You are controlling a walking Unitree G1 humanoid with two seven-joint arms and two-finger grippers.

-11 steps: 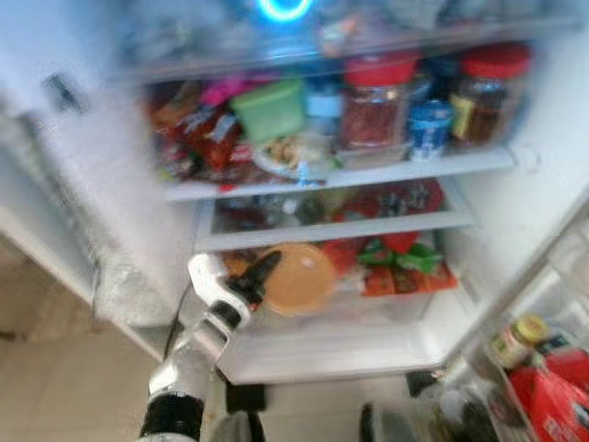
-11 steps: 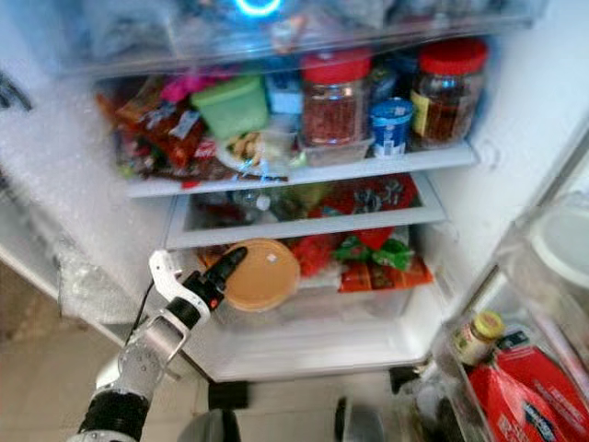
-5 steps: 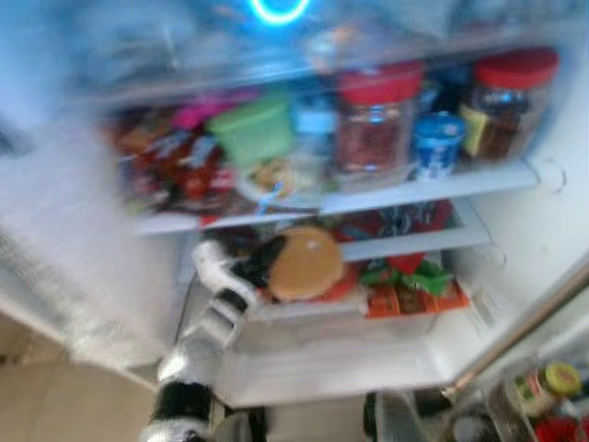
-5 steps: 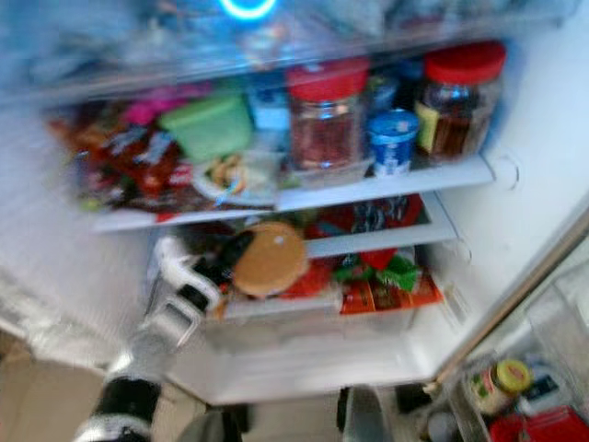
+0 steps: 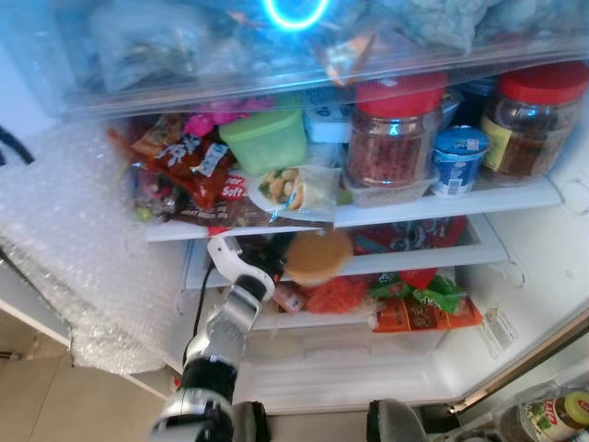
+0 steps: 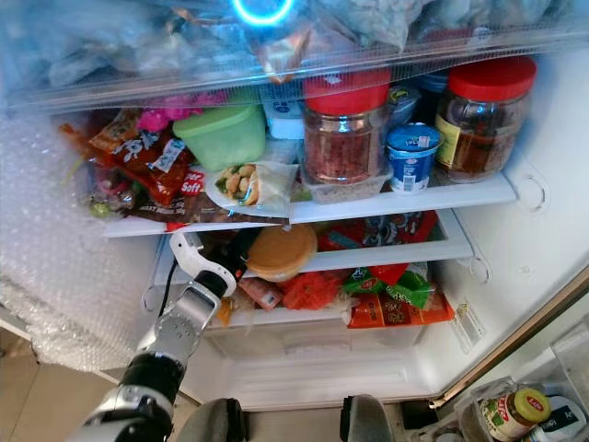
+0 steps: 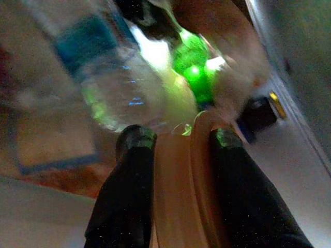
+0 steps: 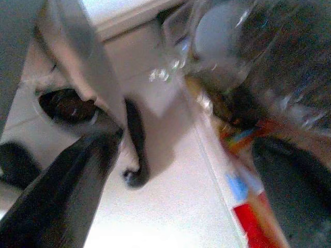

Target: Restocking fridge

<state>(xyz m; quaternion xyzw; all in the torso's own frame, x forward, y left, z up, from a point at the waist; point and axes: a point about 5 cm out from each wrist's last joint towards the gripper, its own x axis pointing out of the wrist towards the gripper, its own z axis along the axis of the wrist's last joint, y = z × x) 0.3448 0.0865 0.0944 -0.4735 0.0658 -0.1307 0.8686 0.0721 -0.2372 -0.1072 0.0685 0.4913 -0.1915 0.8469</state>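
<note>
Stocking step under way: left gripper [image 7: 176, 139] pinching tan round container [image 5: 317, 257] edge-on, at mouth of middle shelf [image 5: 433, 261]. Next: push deeper, set flat, release. Right gripper fingers: cannot tell.

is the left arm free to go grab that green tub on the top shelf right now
Probably not: the left gripper is shut on the round orange container at the middle shelf. The green tub sits a shelf higher, packed among snack packets.

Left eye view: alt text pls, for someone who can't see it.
The left pincer holds a round tan container at the fridge's middle shelf. On the shelf above stand red-lidded jars and a green tub.
</note>
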